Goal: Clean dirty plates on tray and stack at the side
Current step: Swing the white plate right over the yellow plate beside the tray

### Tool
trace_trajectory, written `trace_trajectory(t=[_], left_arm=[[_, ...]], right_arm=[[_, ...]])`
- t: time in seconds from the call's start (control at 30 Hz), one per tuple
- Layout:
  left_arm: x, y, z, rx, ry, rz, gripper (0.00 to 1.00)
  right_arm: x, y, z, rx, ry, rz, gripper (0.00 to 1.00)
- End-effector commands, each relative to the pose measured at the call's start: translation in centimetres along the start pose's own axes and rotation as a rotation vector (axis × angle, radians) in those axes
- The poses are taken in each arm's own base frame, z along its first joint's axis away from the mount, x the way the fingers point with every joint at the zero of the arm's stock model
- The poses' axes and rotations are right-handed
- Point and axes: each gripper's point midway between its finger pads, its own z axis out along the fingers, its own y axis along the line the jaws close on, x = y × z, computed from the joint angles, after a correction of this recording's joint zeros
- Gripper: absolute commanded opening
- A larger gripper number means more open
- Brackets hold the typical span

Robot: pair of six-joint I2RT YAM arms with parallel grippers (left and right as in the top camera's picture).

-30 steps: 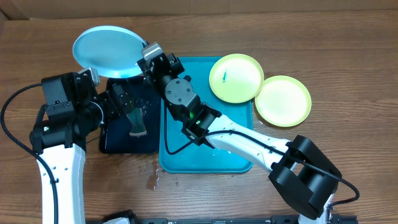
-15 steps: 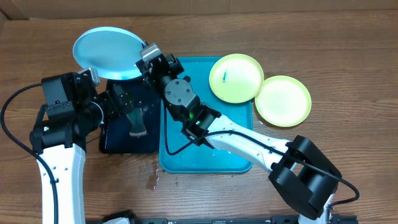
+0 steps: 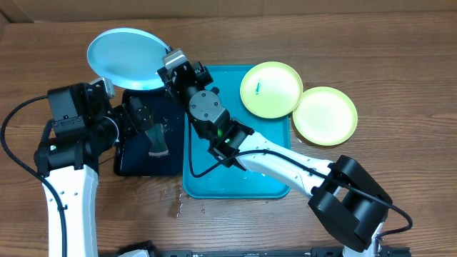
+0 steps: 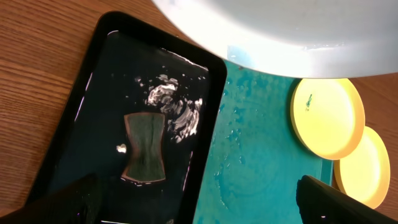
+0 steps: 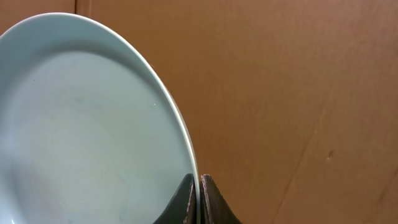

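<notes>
Light blue plate (image 3: 123,58) held in the air beyond the far left corner of the blue tray (image 3: 243,178), tilted, with the right claw (image 5: 199,190) pressed together on its thin rim. The left claw (image 4: 211,208) is spread wide and empty, hanging to the left of the blue tray over a black tray (image 4: 93,93) of water where a dark sponge (image 4: 144,148) lies flat.

The held plate's pale face shows no smear in the right wrist view, so it is probably ready to be set down off to the side. The grip is only a narrow pinch on an edge that looks wet, so the plate could swing or slip. A slow move, a level plate and a low release onto the wooden table (image 3: 400,43), clear of the left arm, would serve best.

A yellow-green plate (image 3: 275,89) sits on the far right corner of the blue tray, overhanging its rim, with a small blue smear (image 3: 255,88) left of its centre. A second yellow-green plate (image 3: 325,116) lies on the table just right of the blue tray, its edge at or under the first; no mark shows on it.
</notes>
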Motion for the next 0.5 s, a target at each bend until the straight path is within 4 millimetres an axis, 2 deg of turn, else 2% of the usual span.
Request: trace_trajectory(t=[0.0, 0.2, 0.47], left_arm=[[-0.4, -0.1, -0.2, 0.002, -0.01, 0.0, 1.0], [-0.4, -0.1, -0.2, 0.002, -0.01, 0.0, 1.0], [-0.4, -0.1, -0.2, 0.002, -0.01, 0.0, 1.0]], right_arm=[[-2.2, -0.7, -0.1, 0.021, -0.039, 0.02, 0.04], [-1.3, -0.5, -0.1, 0.013, -0.004, 0.061, 0.04], [3.6, 0.4, -0.5, -0.011, 0.192, 0.103, 0.04]])
